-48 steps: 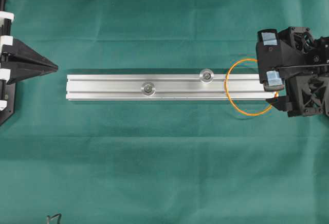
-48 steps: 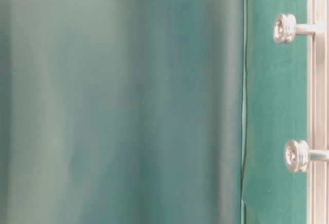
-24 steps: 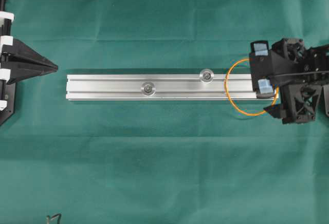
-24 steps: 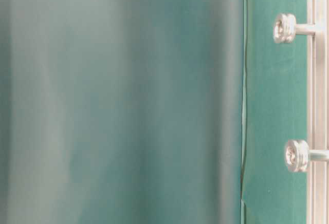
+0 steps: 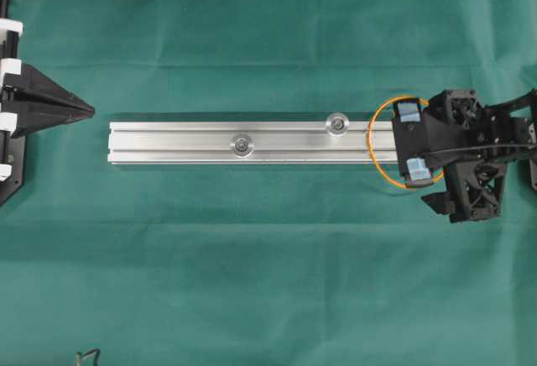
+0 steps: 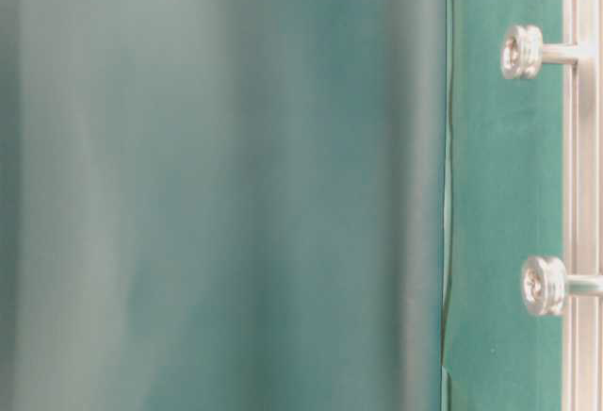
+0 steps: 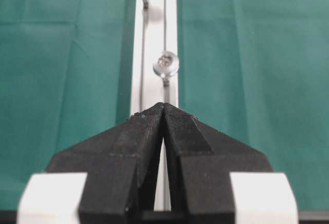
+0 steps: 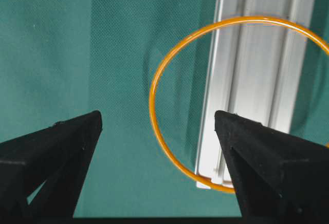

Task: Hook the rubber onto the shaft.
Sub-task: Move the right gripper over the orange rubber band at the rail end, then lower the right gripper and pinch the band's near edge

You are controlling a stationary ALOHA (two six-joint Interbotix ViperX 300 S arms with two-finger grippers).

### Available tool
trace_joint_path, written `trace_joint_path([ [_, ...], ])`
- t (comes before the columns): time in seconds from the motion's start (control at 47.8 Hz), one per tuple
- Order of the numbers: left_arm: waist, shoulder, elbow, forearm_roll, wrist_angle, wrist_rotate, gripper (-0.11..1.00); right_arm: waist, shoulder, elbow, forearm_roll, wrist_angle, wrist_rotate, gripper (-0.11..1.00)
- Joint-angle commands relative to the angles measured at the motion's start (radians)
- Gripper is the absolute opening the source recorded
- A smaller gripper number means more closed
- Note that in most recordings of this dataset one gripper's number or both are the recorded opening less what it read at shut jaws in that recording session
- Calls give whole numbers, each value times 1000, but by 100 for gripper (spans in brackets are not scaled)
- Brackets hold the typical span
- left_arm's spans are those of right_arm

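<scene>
Right gripper (image 5: 409,141) jaws spread wide, holding nothing, over the rail's (image 5: 252,143) end where the rubber (image 8: 169,64) lies draped.

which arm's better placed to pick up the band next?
Right, most likely. The right claw is open above the rubber band, which lies across the rail's right end. The left claw is shut, parked beyond the rail's far left end.
</scene>
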Motion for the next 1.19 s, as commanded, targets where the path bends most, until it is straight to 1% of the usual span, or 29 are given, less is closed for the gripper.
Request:
trace_joint_path([
  [0.0, 0, 8, -32, 2, -5, -2, 0, 11, 6, -3, 5, -28, -2, 100],
  [0.125, 2, 8, -34, 2, -5, -2, 0, 23, 31, 9, 6, -63, -2, 100],
  [0.397, 2, 8, -32, 2, -3, -2, 0, 51, 81, 55, 46, -130, 21, 100],
  [0.69, 2, 9, -34, 2, -3, -2, 0, 72, 127, 87, 46, -229, 63, 100],
  [1.171, 2, 9, -32, 2, -3, -2, 0, 74, 156, 107, 46, -265, 67, 100],
])
